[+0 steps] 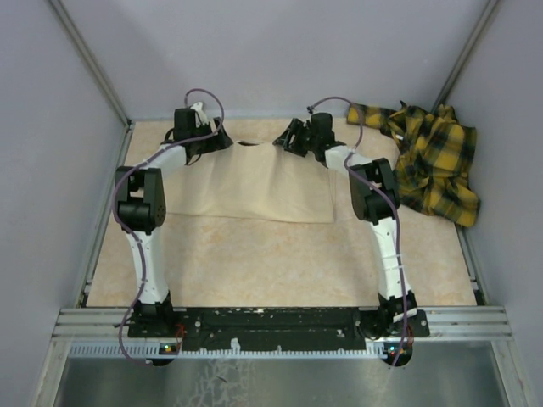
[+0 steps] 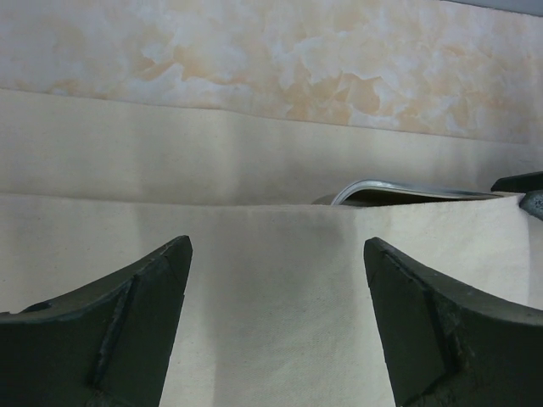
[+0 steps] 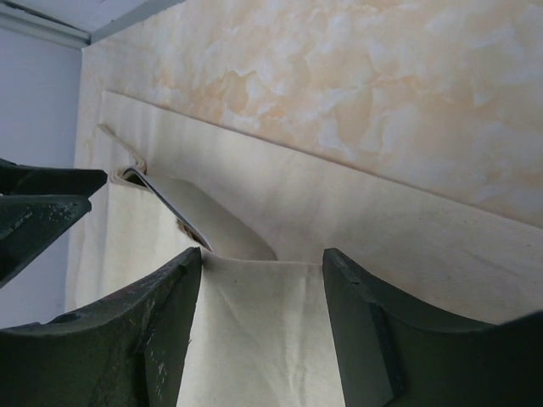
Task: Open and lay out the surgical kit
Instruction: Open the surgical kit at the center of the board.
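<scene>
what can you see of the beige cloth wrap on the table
The cloth wrap is pale beige, plain-woven fabric, matte with soft creases. It lies on the marbled table in overlapping layers, a flat flap spread toward the arm bases. At its far edge it covers the steel tray, with only a shiny rim peeking out. The left gripper and right gripper sit over that edge, jaws apart; whether they touch it is unclear.
</scene>
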Robot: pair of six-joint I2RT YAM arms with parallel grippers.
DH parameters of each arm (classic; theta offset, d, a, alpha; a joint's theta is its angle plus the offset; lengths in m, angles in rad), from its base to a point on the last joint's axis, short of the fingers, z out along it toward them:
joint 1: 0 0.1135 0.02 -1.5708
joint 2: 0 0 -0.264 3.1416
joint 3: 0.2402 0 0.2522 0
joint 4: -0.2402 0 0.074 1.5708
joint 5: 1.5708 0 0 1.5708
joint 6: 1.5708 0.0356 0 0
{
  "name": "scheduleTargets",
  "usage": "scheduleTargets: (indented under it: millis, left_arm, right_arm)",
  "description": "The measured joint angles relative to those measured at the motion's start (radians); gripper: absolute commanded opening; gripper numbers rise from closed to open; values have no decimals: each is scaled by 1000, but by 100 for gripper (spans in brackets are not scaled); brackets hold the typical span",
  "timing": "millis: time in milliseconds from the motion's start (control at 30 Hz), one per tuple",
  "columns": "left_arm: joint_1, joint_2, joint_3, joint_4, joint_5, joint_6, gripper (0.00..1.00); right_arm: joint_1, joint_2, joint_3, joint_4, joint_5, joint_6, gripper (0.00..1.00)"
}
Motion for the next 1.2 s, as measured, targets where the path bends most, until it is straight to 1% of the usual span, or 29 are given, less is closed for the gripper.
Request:
scheduleTargets:
  millis: [67,133,233,333,400,500,567,633,733,933,1200]
  left_arm:
    - [0,4,0,6,8,3,79]
    - [0,8,0,12,15,6,71]
    - [0,10,0,23,24,8,54]
    - [0,10,0,35,34,5,38]
    - [0,10,0,44,40,4,34]
    - [0,10,0,53,45,3,28]
    - [0,10,-2,55,50,2,27]
    - [0,10,-5,60,52,2,26]
    - [0,9,-15,69,53,2,25]
    - [1,-21,-55,71,50,2,25]
    - [8,-136,-100,75,30,-9,25]
  right_arm:
    - [3,15,16,3,-2,0,58]
    - [5,26,24,10,-5,2,52]
    - [7,28,24,25,-16,11,38]
    - [11,28,24,48,-29,19,31]
    - [14,28,24,57,-33,24,22]
    - [14,28,23,71,-44,31,15]
    - [14,28,23,75,-48,35,12]
    - [14,28,23,77,-51,34,5]
    - [13,28,22,82,-55,34,0]
    - [13,14,-6,101,-54,34,0]
    - [13,-33,-55,95,-56,27,0]
